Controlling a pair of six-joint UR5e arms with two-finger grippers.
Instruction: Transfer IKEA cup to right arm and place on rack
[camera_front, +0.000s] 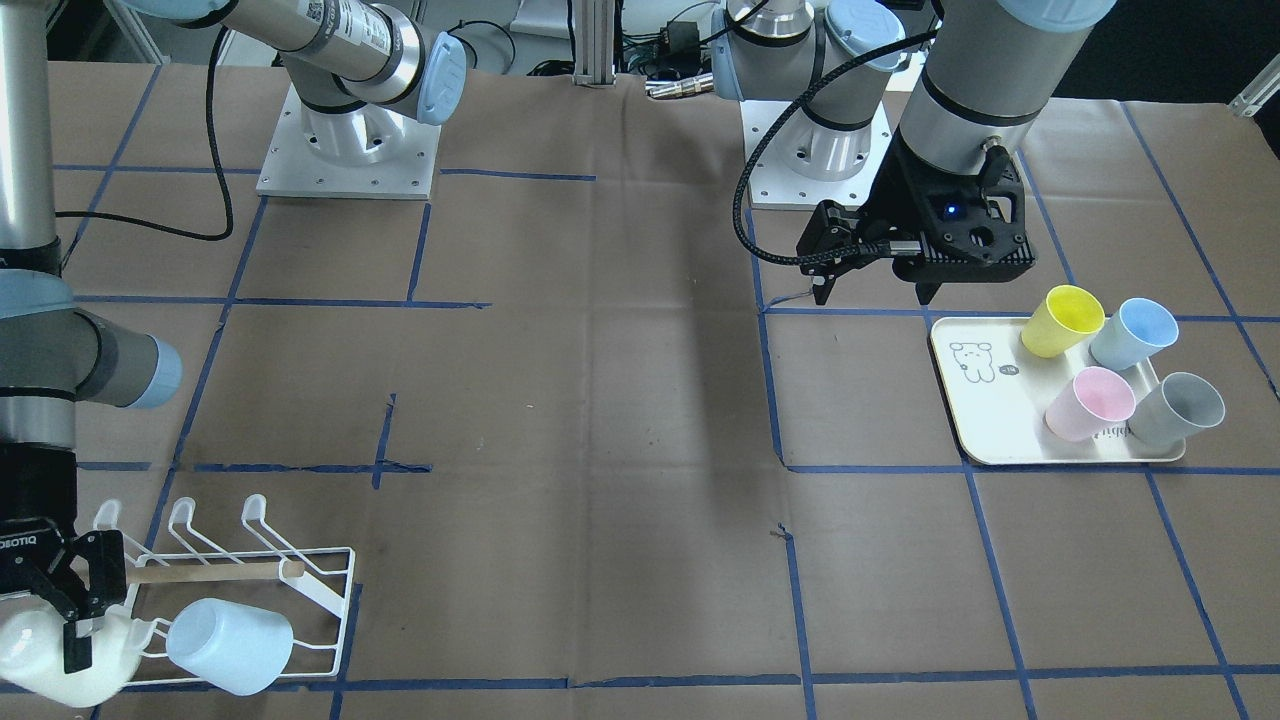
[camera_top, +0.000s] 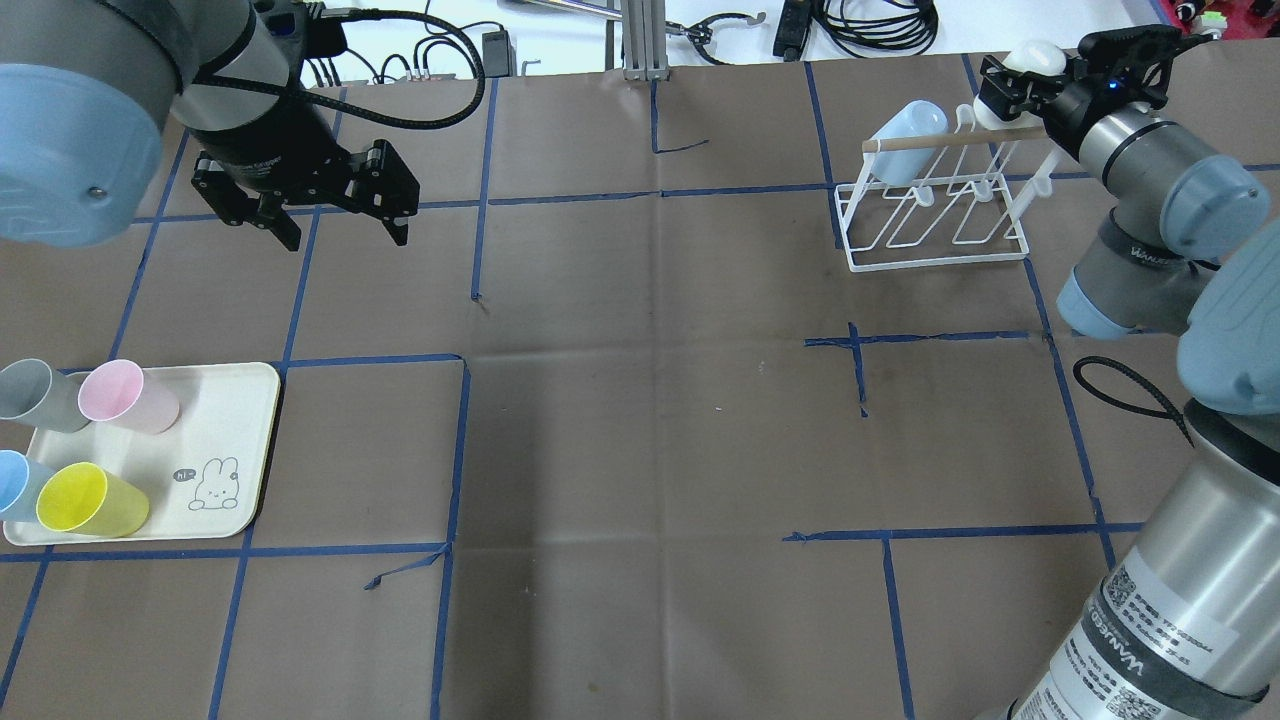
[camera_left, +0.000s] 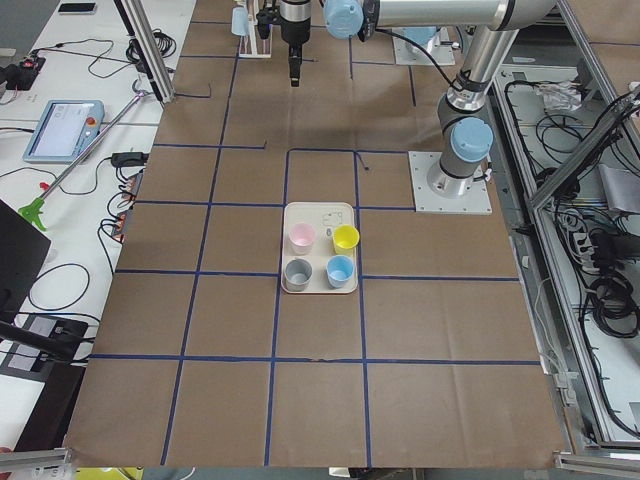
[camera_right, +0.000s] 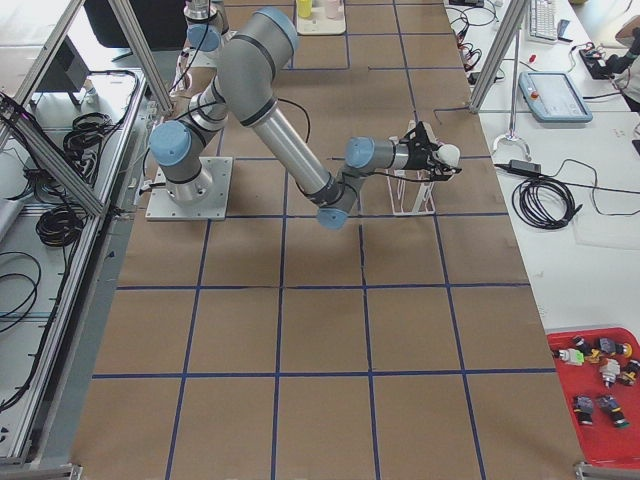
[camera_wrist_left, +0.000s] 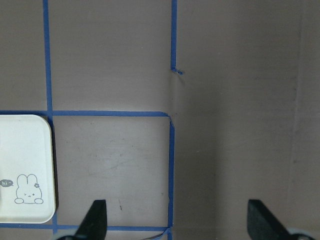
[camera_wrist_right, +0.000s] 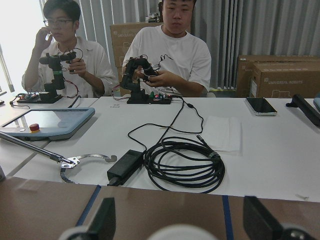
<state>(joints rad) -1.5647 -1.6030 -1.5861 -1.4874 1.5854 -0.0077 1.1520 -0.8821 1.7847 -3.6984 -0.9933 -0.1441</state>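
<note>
One big brown paper-covered table with blue tape lines. Over it the left gripper hangs spread wide near the cream bunny tray with four pastel cups. Meanwhile the right gripper is opening around a white plastic cup at the end of the white wire rack, next to a pale blue cup on its prongs
</note>
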